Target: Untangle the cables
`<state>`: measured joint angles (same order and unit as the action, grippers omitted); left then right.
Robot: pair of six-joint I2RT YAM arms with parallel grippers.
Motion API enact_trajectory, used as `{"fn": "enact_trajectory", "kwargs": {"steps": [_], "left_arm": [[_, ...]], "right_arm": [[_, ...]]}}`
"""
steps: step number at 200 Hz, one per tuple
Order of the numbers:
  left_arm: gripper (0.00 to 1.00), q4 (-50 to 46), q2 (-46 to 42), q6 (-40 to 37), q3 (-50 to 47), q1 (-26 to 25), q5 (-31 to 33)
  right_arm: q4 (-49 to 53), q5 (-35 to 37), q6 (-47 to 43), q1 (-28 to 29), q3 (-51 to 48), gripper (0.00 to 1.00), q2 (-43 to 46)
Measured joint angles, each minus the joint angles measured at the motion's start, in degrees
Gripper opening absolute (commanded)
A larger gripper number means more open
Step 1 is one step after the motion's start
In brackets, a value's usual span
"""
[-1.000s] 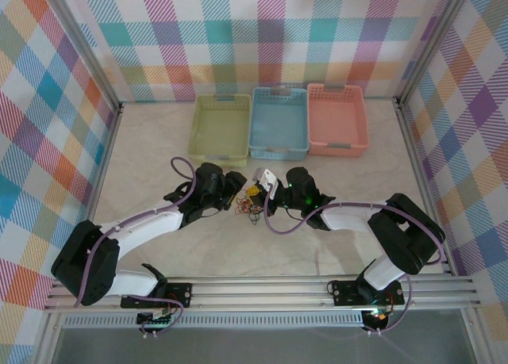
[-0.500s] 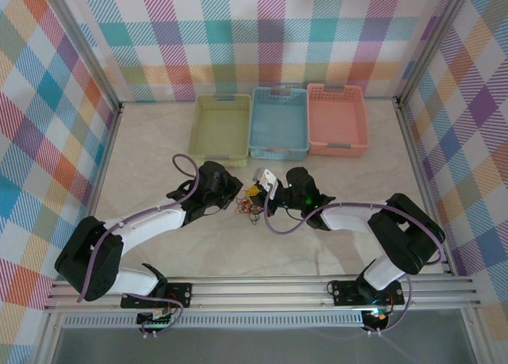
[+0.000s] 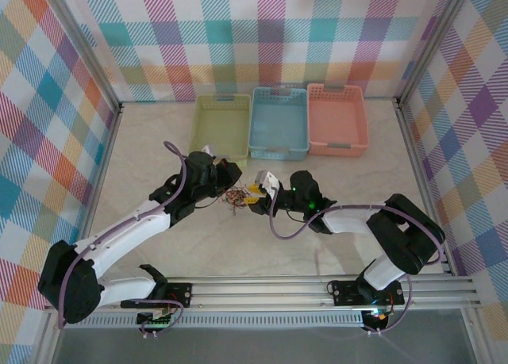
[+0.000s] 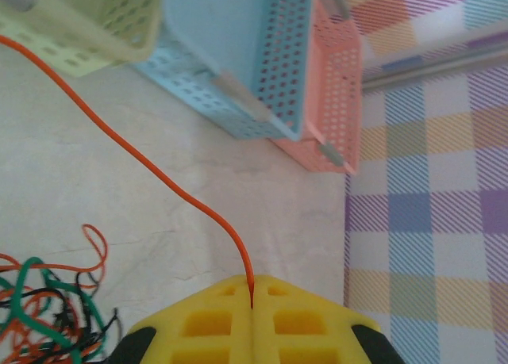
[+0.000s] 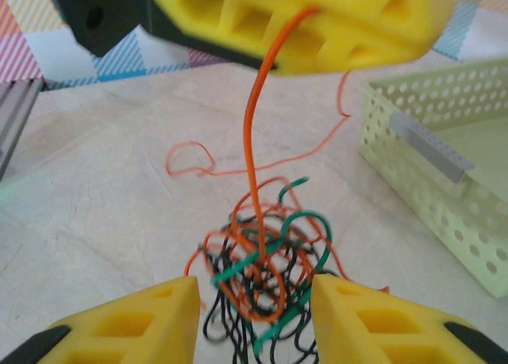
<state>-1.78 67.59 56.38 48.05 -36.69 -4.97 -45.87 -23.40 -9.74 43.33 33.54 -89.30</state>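
The cables [image 5: 270,277] are a small knot of red-orange, dark green and black wires on the pale table, seen also in the top view as cables [image 3: 236,197]. My left gripper [image 4: 252,291] is shut on one orange cable [image 4: 159,170], which runs in a slack curve from its yellow fingertips back down to the knot [image 4: 44,308]. In the right wrist view that left gripper [image 5: 317,19] hangs above the knot with the orange strand dropping from it. My right gripper [image 5: 254,316] is open, its fingers either side of the knot, well above the table.
Three baskets stand in a row behind the arms: yellow-green [image 3: 220,126], blue [image 3: 279,122] and pink [image 3: 337,119]. The yellow-green basket's wall [image 5: 444,182] is close behind the knot. Plaid walls enclose the table.
My left gripper closed on an orange cable and rose back toward the baskets, drawing the strand out. My right gripper let go and opened; the knot shifted slightly left.
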Motion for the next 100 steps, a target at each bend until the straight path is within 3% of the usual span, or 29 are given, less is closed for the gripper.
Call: {"fn": "enact_trajectory", "kwargs": {"steps": [100], "left_arm": [[0.0, -8.2, 0.3, -8.1, 7.4, -2.8, -6.7]], "right_arm": [[-15.3, -2.8, -0.2, 0.6, -5.5, 0.46, 0.0]]}}
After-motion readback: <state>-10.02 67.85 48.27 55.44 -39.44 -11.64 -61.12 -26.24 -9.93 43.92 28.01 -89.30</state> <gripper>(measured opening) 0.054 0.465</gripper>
